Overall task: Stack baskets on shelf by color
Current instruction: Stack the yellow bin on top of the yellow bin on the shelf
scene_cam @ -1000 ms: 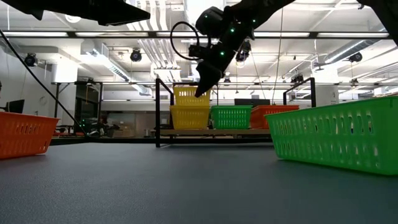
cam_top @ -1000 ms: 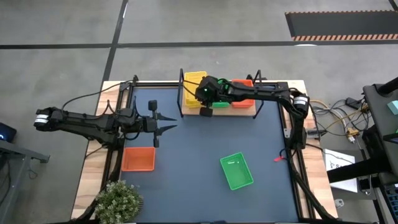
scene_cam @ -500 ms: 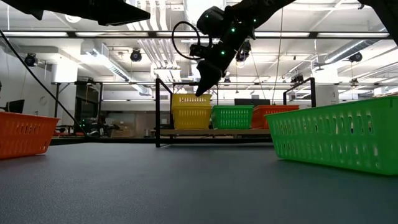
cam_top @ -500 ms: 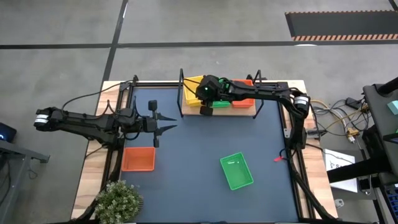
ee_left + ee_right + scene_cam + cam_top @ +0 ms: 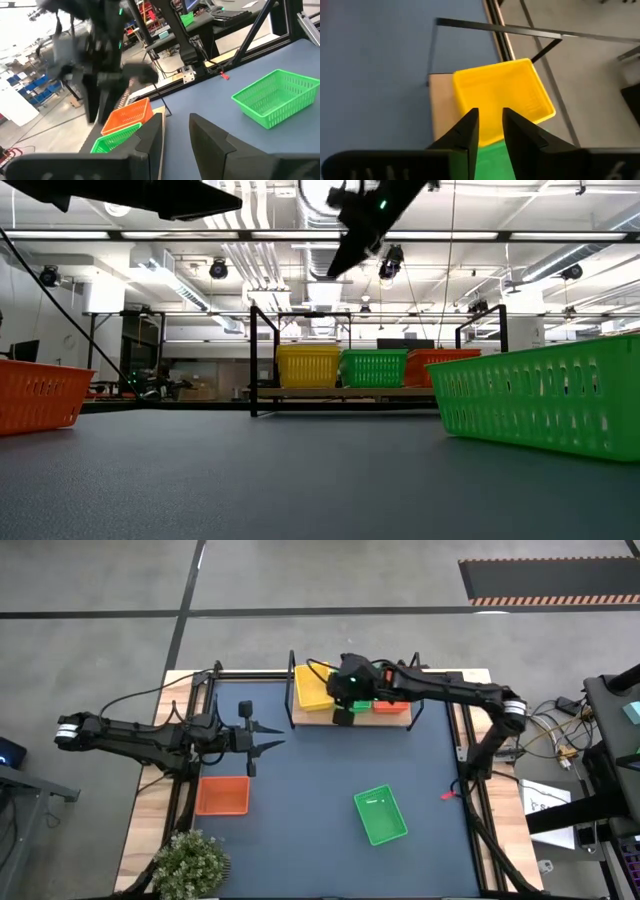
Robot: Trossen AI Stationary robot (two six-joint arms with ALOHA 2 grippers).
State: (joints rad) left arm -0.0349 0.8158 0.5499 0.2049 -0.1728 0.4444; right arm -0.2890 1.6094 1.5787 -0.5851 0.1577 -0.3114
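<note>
The wooden shelf (image 5: 402,721) stands at the table's far edge. It carries a yellow stack (image 5: 314,687) (image 5: 307,366), green baskets (image 5: 373,367) and red-orange baskets (image 5: 393,705) (image 5: 440,362). My right gripper (image 5: 343,712) (image 5: 345,262) hovers nearly closed, high above the shelf, over the seam between yellow and green. Its wrist view looks down on the yellow basket (image 5: 502,95). One red-orange basket (image 5: 222,796) and one green basket (image 5: 381,815) sit flat on the blue table. My left gripper (image 5: 270,746) (image 5: 175,131) waits open over the table's left part.
A potted plant (image 5: 190,862) stands at the near left corner. Black posts (image 5: 252,360) and a top rail frame the shelf. Open blue tabletop (image 5: 320,775) lies between the shelf and the two loose baskets. Cables and gear sit beyond the right edge.
My right gripper has let go of a yellow basket, which dropped from a raised position into the yellow stack and now sits level with it. The gripper then rose well clear and shifted toward the table's right.
</note>
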